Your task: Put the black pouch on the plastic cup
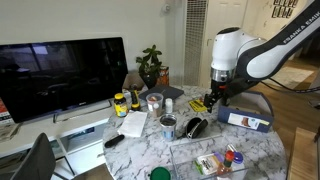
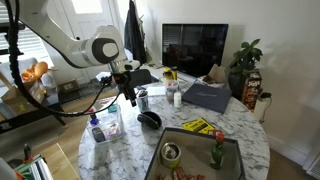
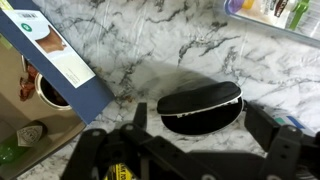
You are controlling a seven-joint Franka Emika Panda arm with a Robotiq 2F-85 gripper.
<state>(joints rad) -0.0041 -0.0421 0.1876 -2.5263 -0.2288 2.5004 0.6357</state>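
gripper [image 2: 130, 97] spread open above black pouch [image 3: 200, 108], marble table [image 3: 150, 40], blue box [image 3: 60, 55] just beside

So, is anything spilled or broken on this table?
No, nothing looks spilled or broken. The marble table is crowded, but the black pouch lies open and whole near the open pincer.
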